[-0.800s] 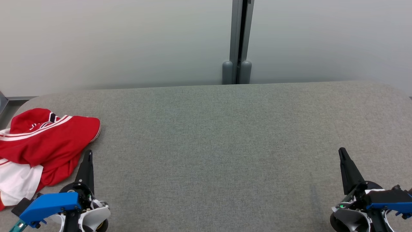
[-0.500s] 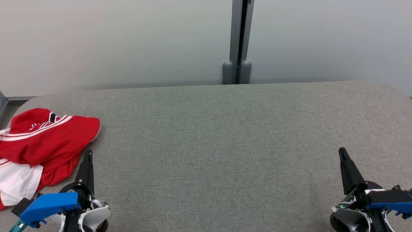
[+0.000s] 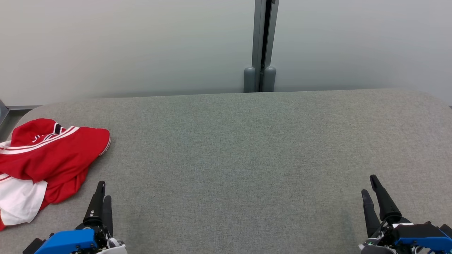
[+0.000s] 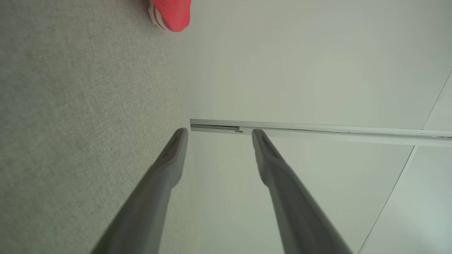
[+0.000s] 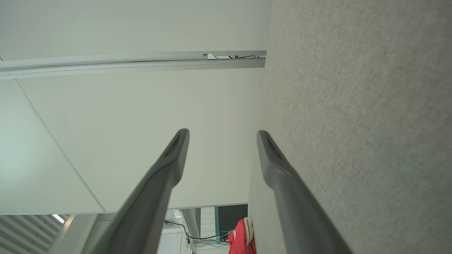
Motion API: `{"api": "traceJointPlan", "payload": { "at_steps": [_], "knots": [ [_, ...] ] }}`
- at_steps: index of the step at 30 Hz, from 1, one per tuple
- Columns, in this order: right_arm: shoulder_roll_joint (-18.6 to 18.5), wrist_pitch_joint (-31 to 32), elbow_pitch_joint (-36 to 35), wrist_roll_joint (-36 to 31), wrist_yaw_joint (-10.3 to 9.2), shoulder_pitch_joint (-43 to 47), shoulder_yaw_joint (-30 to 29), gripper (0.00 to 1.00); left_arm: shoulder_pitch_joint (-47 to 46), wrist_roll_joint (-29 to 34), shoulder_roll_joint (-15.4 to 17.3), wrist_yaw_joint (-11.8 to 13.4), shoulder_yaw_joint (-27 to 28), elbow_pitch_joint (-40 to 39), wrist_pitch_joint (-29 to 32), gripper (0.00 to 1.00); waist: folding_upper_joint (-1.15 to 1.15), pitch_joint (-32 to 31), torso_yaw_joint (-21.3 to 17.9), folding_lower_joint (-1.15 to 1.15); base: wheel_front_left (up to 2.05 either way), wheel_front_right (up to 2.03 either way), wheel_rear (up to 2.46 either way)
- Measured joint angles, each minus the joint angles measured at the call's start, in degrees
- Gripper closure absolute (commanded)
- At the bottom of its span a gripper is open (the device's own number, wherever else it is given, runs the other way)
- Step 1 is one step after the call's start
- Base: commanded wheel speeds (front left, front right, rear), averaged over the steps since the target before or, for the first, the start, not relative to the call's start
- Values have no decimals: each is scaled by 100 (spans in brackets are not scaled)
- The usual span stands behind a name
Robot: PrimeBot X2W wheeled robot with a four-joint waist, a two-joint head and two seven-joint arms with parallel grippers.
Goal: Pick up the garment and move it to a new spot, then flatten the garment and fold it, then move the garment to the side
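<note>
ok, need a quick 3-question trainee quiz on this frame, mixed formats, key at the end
1. True or false: the left gripper, with its two long dark fingers, is shut on the crumpled red and white garment.
2. Multiple choice: in the head view, the garment lies on the grey fabric-covered table at its A) left end, B) middle, C) right end.
3. Fill in: the right gripper has its jaws ____, with nothing between them.

Key
1. False: it is open and clear of the cloth.
2. A
3. open
</note>
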Motion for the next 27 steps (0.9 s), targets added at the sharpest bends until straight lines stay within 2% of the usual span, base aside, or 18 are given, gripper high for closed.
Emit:
{"api": "traceJointPlan", "payload": {
  "at_steps": [9,16,27],
  "knots": [
    [0,-241,-76,-421,0,-7,121,0,-2,361,1,32,-136,-73,-247,0,0,2,4,0,0,0,0],
    [-1,-431,-118,-1116,1,-9,154,0,-4,1121,3,198,-281,-198,-434,0,0,7,18,0,0,0,0],
    [-4,-686,-194,-2302,1,-15,196,0,-5,2397,26,324,-563,-238,-684,0,0,14,48,0,0,0,0]
  ]
}}
